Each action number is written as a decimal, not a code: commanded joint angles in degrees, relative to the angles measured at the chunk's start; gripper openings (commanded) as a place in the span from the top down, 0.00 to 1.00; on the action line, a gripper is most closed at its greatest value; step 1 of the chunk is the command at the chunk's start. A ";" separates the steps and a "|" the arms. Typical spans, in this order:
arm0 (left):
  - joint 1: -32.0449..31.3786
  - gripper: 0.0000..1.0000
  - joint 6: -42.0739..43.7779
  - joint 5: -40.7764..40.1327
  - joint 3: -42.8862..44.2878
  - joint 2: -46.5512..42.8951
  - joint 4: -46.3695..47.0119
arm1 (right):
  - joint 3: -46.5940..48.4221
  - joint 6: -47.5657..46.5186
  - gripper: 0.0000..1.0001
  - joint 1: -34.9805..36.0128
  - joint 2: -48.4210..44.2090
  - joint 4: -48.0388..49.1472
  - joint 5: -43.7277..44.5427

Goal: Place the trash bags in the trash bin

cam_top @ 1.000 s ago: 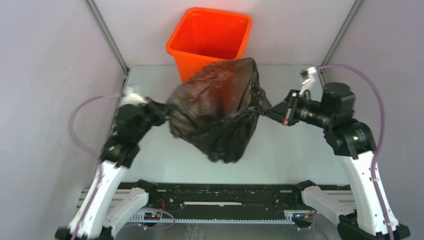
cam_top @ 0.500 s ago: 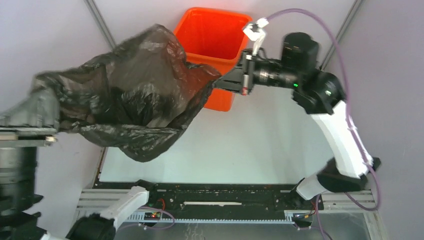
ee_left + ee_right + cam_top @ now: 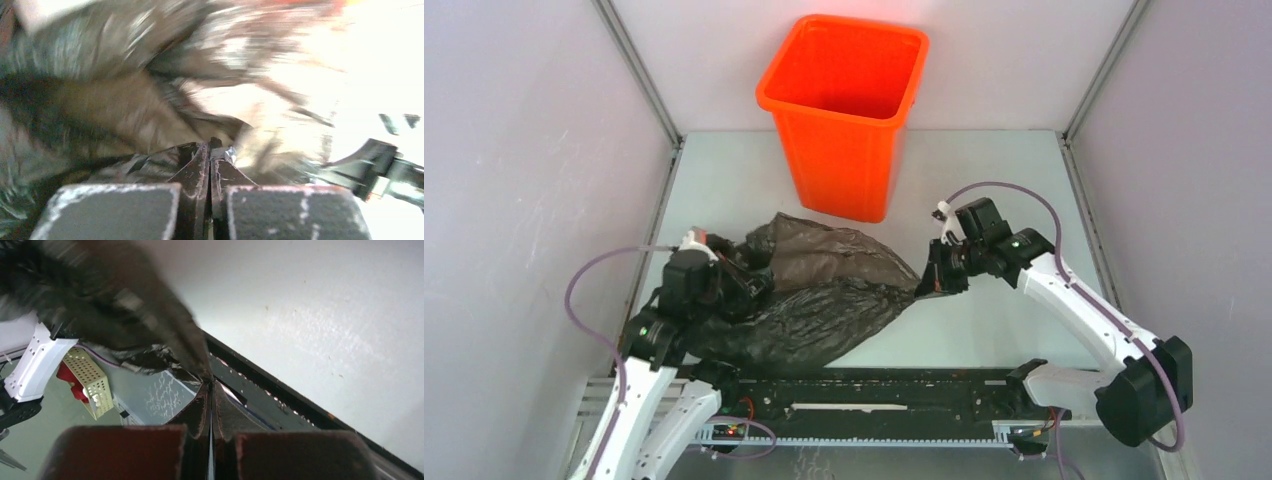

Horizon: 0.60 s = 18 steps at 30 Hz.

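The orange trash bin (image 3: 844, 100) stands upright at the back middle of the table, and nothing shows inside it. The black trash bag (image 3: 814, 295) hangs crumpled over the table in front of the bin, stretched between my two grippers. My left gripper (image 3: 749, 283) is shut on the bag's left side; the left wrist view shows the jaws (image 3: 210, 147) closed on the film (image 3: 100, 100). My right gripper (image 3: 921, 283) is shut on the bag's right tip; the right wrist view shows the film (image 3: 125, 305) pinched at the closed jaws (image 3: 210, 382).
A black rail (image 3: 874, 385) runs along the table's near edge, just in front of the bag. Grey walls with metal posts (image 3: 639, 75) close in the left, right and back. Bare table (image 3: 994, 190) lies right of the bin.
The bag was held up by the bin, then swung high to the left. Now both arms have come down and the bag hangs low over the near part of the table.
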 commanded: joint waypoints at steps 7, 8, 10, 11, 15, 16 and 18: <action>0.19 1.00 4.07 14.09 23.78 6.16 20.45 | 3.46 -1.68 0.94 -5.02 -0.97 2.96 -9.79; 0.19 1.00 4.32 14.45 24.91 6.68 21.26 | 3.42 -1.69 0.92 -5.24 -0.32 2.30 -10.37; 0.19 1.00 3.99 15.40 25.95 7.39 23.67 | 3.41 -2.08 0.84 -5.52 0.08 1.36 -10.53; 0.19 1.00 3.71 16.13 26.19 7.79 24.94 | 3.41 -2.51 0.77 -5.66 -0.02 0.99 -10.40; 0.19 1.00 3.49 18.54 26.65 9.16 27.85 | 3.35 -1.16 0.49 -8.53 -0.48 -0.37 -10.95; 0.19 1.00 3.72 18.41 26.68 9.35 27.91 | 3.40 0.38 0.44 -10.05 -0.41 -0.81 -12.24; 0.19 1.00 4.15 18.38 26.80 9.64 28.25 | 3.38 3.55 0.32 -13.01 -0.44 -1.66 -12.53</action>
